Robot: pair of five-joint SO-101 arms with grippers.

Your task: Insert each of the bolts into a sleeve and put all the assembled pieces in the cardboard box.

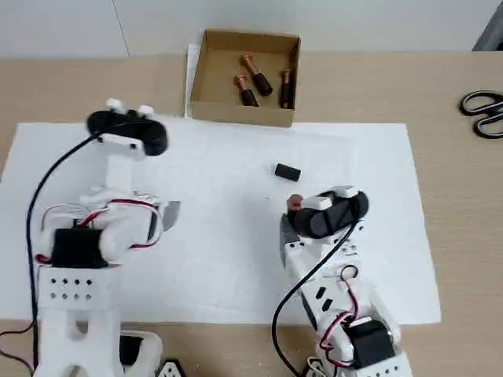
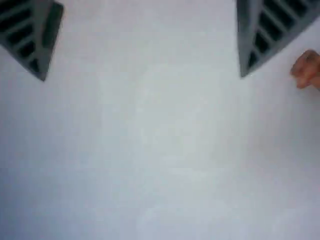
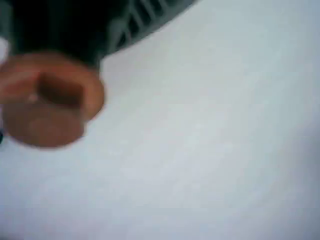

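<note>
High view: we see the cardboard box at the far edge of the white paper sheet, with three assembled pieces lying inside it. One loose black sleeve lies on the sheet, nearer than the box and slightly right of centre. The right gripper sits just on the near side of that sleeve, not touching it, clamped on a copper bolt. The left gripper is over the left half of the sheet, well apart from the sleeve. Scissors lie on the bare table at the far right.

Left wrist view: we see its grey fingers spread wide, jaws fully apart, over the sheet. The bolt shows at the picture's edge, beyond one finger.

Right wrist view: we get the bolt's copper head close up and blurred, pressed against a dark finger, with a ribbed grey finger beside it. The sheet lies underneath.
</note>
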